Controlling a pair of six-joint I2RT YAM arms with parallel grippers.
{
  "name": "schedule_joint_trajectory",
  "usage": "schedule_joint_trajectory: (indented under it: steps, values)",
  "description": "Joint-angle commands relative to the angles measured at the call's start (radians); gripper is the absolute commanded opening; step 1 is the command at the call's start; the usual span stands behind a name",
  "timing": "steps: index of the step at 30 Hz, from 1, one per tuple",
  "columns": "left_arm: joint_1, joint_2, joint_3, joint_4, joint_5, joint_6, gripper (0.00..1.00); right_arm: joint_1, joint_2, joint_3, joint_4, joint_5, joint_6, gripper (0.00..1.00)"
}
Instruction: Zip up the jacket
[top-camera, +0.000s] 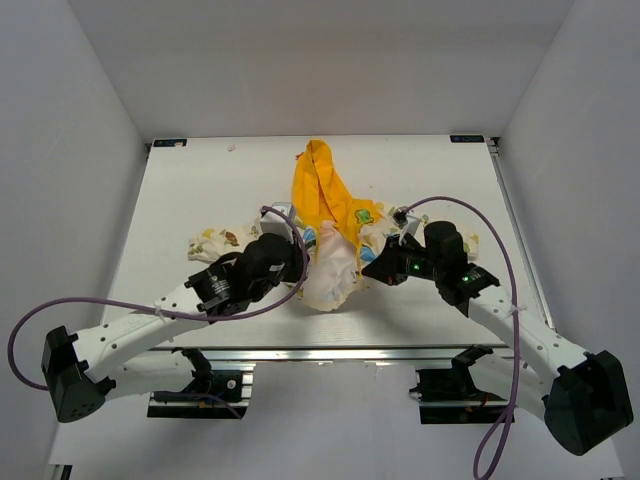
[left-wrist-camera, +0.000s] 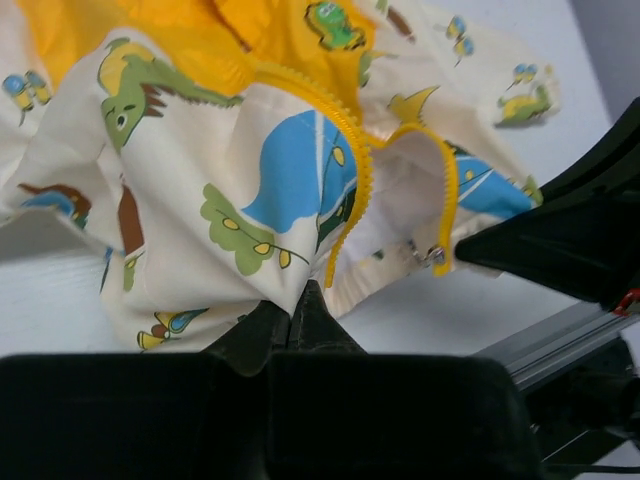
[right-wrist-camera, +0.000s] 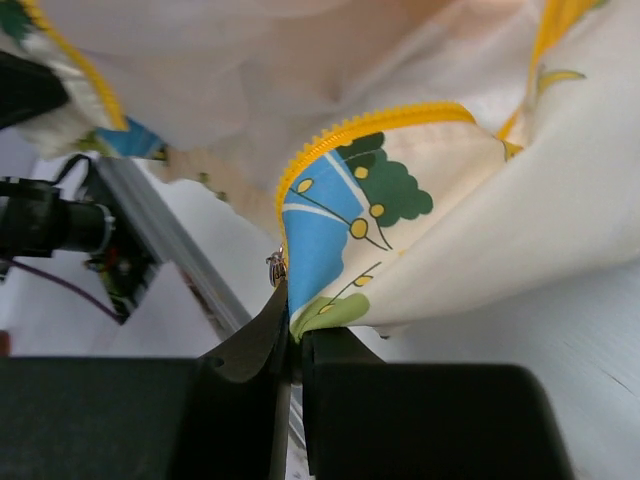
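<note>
Across the middle of the white table (top-camera: 190, 190) I see the jacket (top-camera: 335, 270) lying crumpled between my two arms. Its yellow-orange hood (top-camera: 318, 185) stretches toward the far edge, and a printed sleeve (top-camera: 215, 240) trails out to the left.

Starting on that side, the left arm (top-camera: 160, 320) reaches in to the bunched front of the garment. On its wrist camera the left gripper (left-wrist-camera: 303, 298) has its jaws pressed together on the cream hem, pinching the cloth just below a green and blue dinosaur print. One row of yellow zipper teeth (left-wrist-camera: 355, 170) runs down to that pinch.

A second row (left-wrist-camera: 450, 200) curves around the pale lining to the right, apart from the first, so the front is not joined. At the bottom of this second row sits a small metal slider (left-wrist-camera: 432, 256), just beside the dark finger coming in from the right.

Further right, the right arm (top-camera: 500, 310) comes in from the opposite side. The right gripper (right-wrist-camera: 290, 318) is clamped on the hem of that front panel, directly under the slider. The fabric rises taut from its fingertips.
</note>
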Motion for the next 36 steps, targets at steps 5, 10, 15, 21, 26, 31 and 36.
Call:
schedule_joint_trajectory:
  steps: [5,10,15,21,26,31,36]
  values:
    - [-0.005,0.002,-0.052,0.306,0.055,-0.074,0.0,-0.002,-0.021,-0.048,0.368,-0.16,0.126,0.0]
    - [-0.005,0.032,-0.066,0.408,0.072,-0.071,0.0,-0.001,-0.013,-0.049,0.506,-0.151,0.161,0.0]
    - [-0.005,0.048,-0.069,0.473,0.053,-0.068,0.0,-0.001,0.004,-0.048,0.591,-0.203,0.145,0.0]
    - [-0.005,0.126,-0.002,0.447,-0.004,-0.033,0.0,-0.001,0.033,-0.023,0.617,-0.261,0.094,0.0]
    - [-0.005,0.192,0.07,0.375,0.012,0.002,0.0,-0.001,0.067,-0.005,0.597,-0.203,0.083,0.0]
    - [-0.006,0.16,0.075,0.349,0.063,0.001,0.0,-0.001,0.105,0.06,0.439,0.007,0.049,0.0]
    - [-0.006,0.123,0.07,0.327,0.12,-0.019,0.0,-0.001,0.099,0.069,0.453,0.186,0.055,0.0]
